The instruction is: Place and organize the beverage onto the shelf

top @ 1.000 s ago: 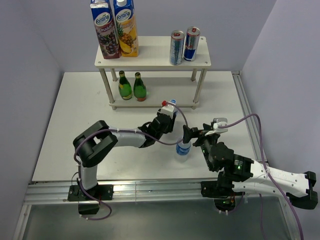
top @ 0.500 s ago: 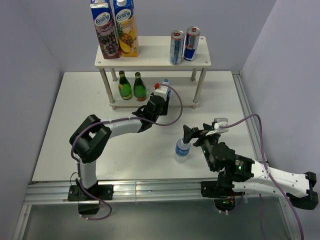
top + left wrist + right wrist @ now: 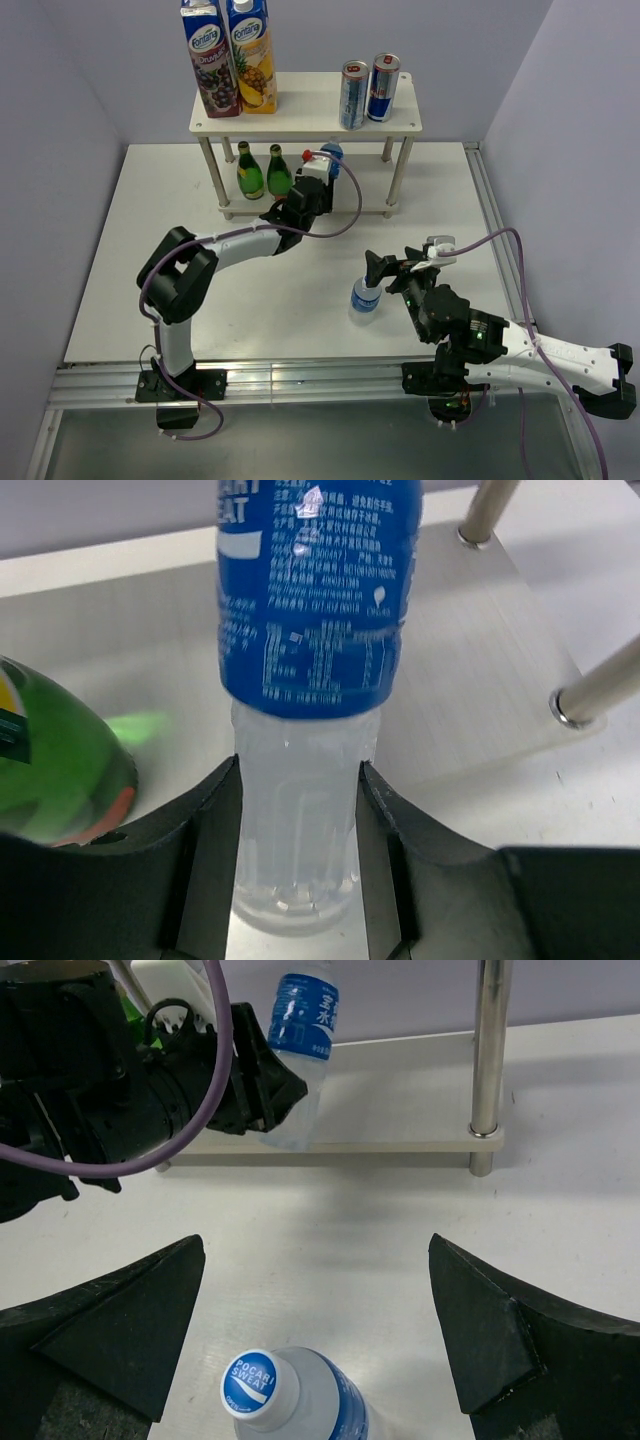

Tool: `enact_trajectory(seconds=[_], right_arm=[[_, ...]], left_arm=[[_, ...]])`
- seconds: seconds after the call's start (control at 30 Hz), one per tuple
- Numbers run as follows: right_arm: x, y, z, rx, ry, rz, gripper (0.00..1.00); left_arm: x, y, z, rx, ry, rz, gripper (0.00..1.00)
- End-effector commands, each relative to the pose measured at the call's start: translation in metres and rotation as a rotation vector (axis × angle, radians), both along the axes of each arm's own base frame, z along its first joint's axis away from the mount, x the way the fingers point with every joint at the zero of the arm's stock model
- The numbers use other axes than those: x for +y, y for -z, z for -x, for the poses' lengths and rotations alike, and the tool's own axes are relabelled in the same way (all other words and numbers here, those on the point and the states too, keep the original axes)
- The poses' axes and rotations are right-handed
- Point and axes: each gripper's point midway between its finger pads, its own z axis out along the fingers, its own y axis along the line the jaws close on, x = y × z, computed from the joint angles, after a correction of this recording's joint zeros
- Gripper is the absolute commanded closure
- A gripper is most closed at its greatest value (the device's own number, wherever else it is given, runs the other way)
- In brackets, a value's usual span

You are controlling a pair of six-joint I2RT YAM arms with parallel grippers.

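Right gripper [image 3: 392, 268]: jaws spread wide with nothing between them, hovering high over the table [image 3: 150, 250] on its 3 o'clock side, about midway between the near and far edges.

Standing bottle [image 3: 248, 1383]: clear plastic with a blue label and a blue-and-white "Pocari Sweat" cap. It stands upright on the table at 7 o'clock of the right gripper, just beside it, and neither finger touches it.

Left gripper [image 3: 298, 785]: arm stretched toward 12 o'clock, with the two black fingers clamped on either side of the held bottle.

Held bottle [image 3: 310, 600]: same kind, with a clear body and a blue label. It is gripped on the clear lower part, below the label, and leans in the right wrist view. It sits at the front edge of the shelf's lower board, at 3 o'clock of the green bottles and near them. Whether its base touches the board cannot be told.

Shelf [image 3: 310, 112]: white, two flat boards on four thin posts, at the 12 o'clock end of the table.

Lower board [image 3: 355, 195]: two green bottles [image 3: 265, 175], upright and side by side, toward the 9 o'clock end.

Top board [image 3: 300, 100]: two cans [image 3: 368, 92], upright and close together, toward 3 o'clock. Two juice cartons [image 3: 228, 58], upright and side by side, stand at the 9 o'clock end.
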Motion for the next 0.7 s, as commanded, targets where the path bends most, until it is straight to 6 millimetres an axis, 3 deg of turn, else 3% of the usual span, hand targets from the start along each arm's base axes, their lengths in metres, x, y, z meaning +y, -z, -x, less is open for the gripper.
enact_trajectory(seconds=[0.0,0.2,0.53,0.57,0.6,0.67], right_arm=[[0.003,-0.005,0.000,-0.010,-0.005,-0.040,0.00],[0.004,-0.003,0.000,-0.007,-0.005,-0.033,0.00],[0.009,-0.001,0.000,-0.003,-0.019,-0.018,0.00],[0.009,0.000,-0.001,-0.001,-0.018,-0.014,0.00],[0.010,0.000,-0.001,-0.001,-0.021,-0.011,0.00],[0.010,0.000,-0.001,0.000,-0.016,-0.011,0.00]], left_arm=[[-0.004,-0.096,-0.026,-0.245,-0.063,0.208,1.00],[-0.011,-0.076,-0.042,-0.214,-0.065,0.215,1.00],[-0.014,-0.041,-0.019,-0.082,-0.007,0.202,1.00],[-0.016,-0.032,-0.021,-0.061,-0.005,0.185,0.96],[-0.017,-0.021,-0.020,-0.028,-0.003,0.157,0.82],[-0.019,-0.015,-0.024,-0.008,-0.014,0.138,0.66]])
